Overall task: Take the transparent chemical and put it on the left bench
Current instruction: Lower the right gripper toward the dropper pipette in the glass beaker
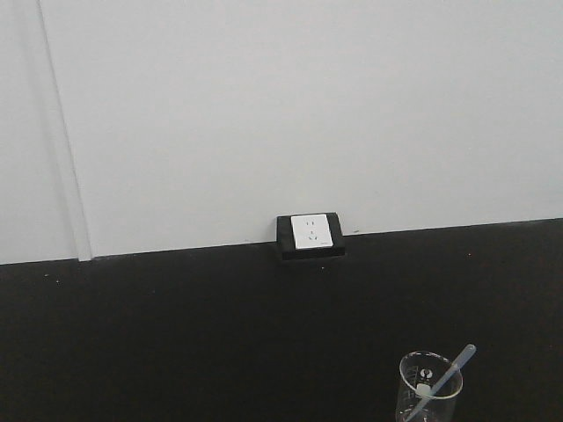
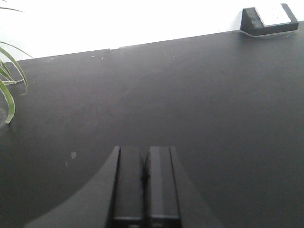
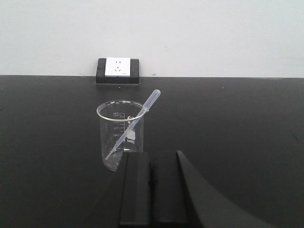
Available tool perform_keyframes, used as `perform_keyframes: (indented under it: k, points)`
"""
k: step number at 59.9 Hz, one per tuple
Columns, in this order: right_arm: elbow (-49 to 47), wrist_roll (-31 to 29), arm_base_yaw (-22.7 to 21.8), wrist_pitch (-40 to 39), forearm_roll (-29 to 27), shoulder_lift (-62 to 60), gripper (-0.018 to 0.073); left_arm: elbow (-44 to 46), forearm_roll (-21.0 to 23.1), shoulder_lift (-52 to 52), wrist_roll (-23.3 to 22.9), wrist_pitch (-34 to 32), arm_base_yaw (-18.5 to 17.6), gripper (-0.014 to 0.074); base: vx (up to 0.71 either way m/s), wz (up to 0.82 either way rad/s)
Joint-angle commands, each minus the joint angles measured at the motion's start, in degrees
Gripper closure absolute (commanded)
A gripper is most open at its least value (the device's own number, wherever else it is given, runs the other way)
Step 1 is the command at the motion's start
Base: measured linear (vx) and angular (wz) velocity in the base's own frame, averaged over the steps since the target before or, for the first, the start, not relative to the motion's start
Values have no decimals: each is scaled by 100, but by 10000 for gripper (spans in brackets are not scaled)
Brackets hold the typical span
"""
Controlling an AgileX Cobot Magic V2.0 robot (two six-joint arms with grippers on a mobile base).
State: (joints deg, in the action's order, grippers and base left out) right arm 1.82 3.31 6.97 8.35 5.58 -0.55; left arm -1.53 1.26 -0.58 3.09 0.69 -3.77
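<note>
The transparent chemical (image 3: pixel 137 118) is a thin whitish pipette leaning inside a clear glass beaker (image 3: pixel 118 135), its wider end sticking out over the rim to the upper right. In the front view the same pipette (image 1: pixel 449 376) and beaker (image 1: pixel 428 391) show at the bottom right. My right gripper (image 3: pixel 150 156) is shut and empty, just in front of the beaker's base and a little to its right. My left gripper (image 2: pixel 144 151) is shut and empty over bare black benchtop. The left bench is in view.
A white wall socket in a black housing (image 1: pixel 310 234) sits where the black benchtop (image 1: pixel 176 334) meets the white wall. Green plant leaves (image 2: pixel 8 80) reach in at the left edge of the left wrist view.
</note>
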Motion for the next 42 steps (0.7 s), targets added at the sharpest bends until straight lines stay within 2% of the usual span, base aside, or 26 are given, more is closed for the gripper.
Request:
perform_keyframes:
  k: [1, 42]
  points:
    - [25, -7, -33, -471, 15, -69, 566, -93, 4, -110, -45, -449, -10, 600, 0, 0]
    - [25, -7, -33, -471, 15, -69, 566, -93, 4, -110, -45, -449, -10, 600, 0, 0]
